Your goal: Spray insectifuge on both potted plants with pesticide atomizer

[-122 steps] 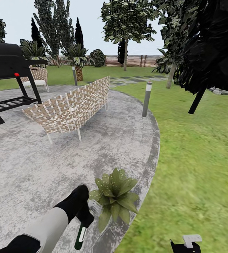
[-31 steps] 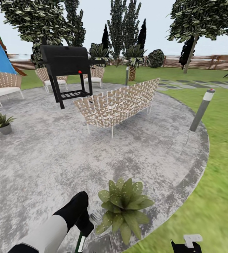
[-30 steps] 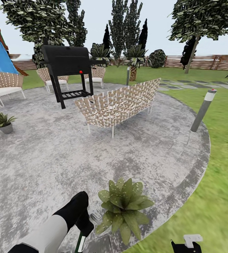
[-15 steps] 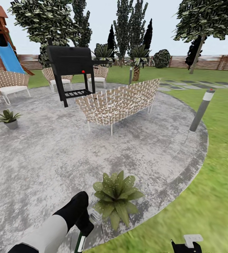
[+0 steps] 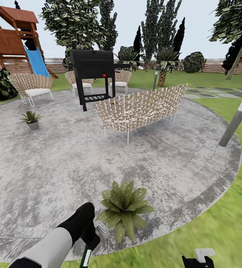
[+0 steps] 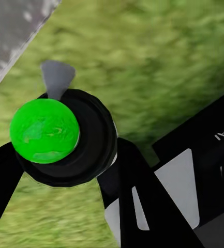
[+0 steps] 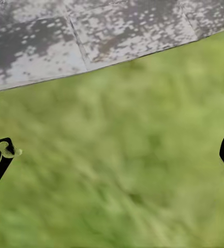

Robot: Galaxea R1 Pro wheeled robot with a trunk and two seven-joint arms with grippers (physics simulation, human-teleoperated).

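Head view shows the left gripper [image 5: 89, 238] at the lower left of the frame, pinching the pesticide atomizer [image 5: 86, 257], whose dark green body with its white label band hangs below the black fingers, the pale trigger head poking out toward the near potted plant [image 5: 124, 209]. In the left wrist view the atomizer's black round part with its bright green button [image 6: 44, 131] sits clamped between the two dark fingers [image 6: 143, 196], lawn blurred behind it. The near plant stands just beside the held bottle, close to the patio [image 5: 61, 163] edge where the grey concrete meets the grass. The second potted plant [image 5: 31, 118] sits far off in the upper left, near the wicker chair [image 5: 29, 86] and well apart from the arm. The right gripper [image 7: 112, 150] is spread wide with nothing between its tips, over grass. To spray well, I judge the nozzle should be turned squarely at the near rosette and swept across all its leaves; afterwards the base would need to roll across the patio, passing the wicker bench [image 5: 141, 108] and grill [image 5: 93, 72], to reach the far plant.
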